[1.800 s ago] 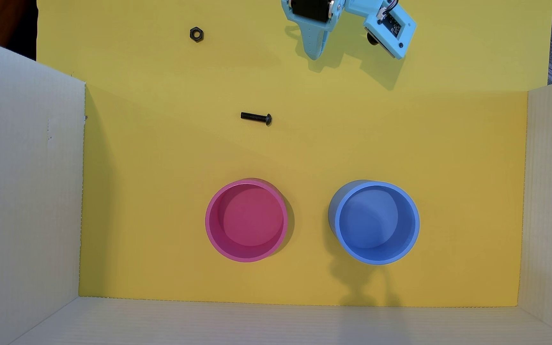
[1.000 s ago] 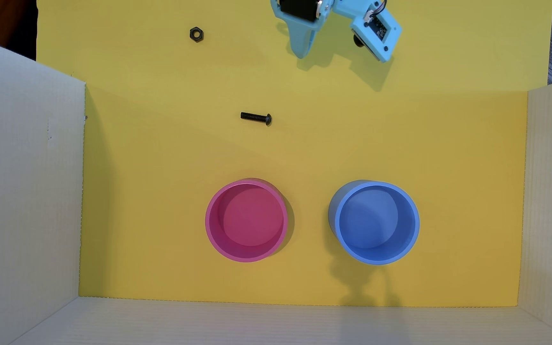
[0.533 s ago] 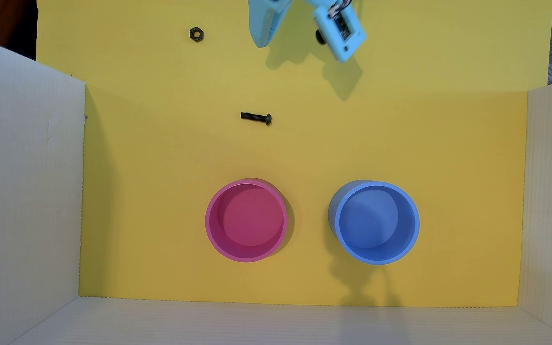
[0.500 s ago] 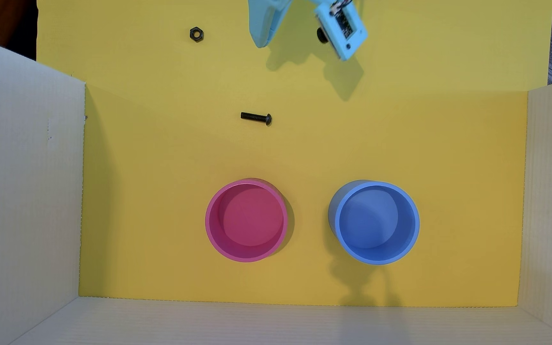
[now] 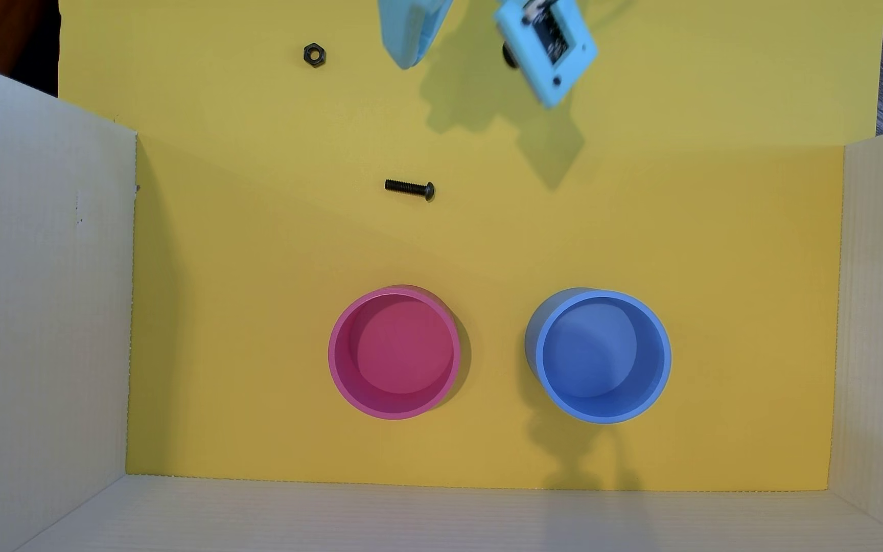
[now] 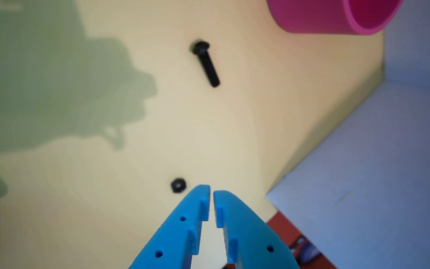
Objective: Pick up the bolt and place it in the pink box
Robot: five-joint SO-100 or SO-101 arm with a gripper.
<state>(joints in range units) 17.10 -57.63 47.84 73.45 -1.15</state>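
Note:
The bolt [image 5: 409, 188] is a small black screw lying flat on the yellow floor, head to the right in the overhead view. In the wrist view it [image 6: 206, 63] lies ahead of the fingers. The pink box [image 5: 394, 353] is a round empty cup standing below the bolt; its rim [image 6: 364, 28] shows at the wrist view's top. My light blue gripper [image 5: 408, 62] hangs at the top edge of the overhead view, well above the bolt. In the wrist view the gripper [image 6: 211, 192] has its fingertips nearly together, holding nothing.
A black hex nut [image 5: 314, 55] lies at the upper left, close by the fingertips in the wrist view [image 6: 178, 185]. A blue round cup [image 5: 601, 355] stands right of the pink one. White cardboard walls [image 5: 41, 297] enclose the yellow floor on the left, right and bottom.

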